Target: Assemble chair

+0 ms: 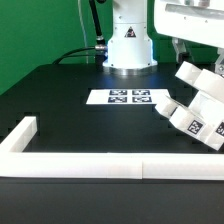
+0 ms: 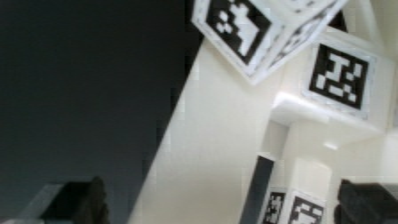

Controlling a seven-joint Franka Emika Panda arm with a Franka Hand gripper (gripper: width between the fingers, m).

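The chair parts point(image 1: 195, 105) are white blocks with black-and-white tags, clustered and tilted at the exterior view's right, on the black table. My gripper point(image 1: 197, 52) hangs just above them. In the wrist view a long white chair part point(image 2: 222, 130) with tags runs between my dark fingertips point(image 2: 80, 200). My gripper point(image 2: 222, 205) is open. One fingertip stands apart from the part, with dark table showing in the gap. The other is close beside the part. How the parts join is hidden.
The marker board point(image 1: 127, 97) lies flat mid-table in front of the robot base point(image 1: 128, 48). A long white border wall point(image 1: 100, 165) runs along the near edge and turns back at the exterior view's left point(image 1: 22, 133).
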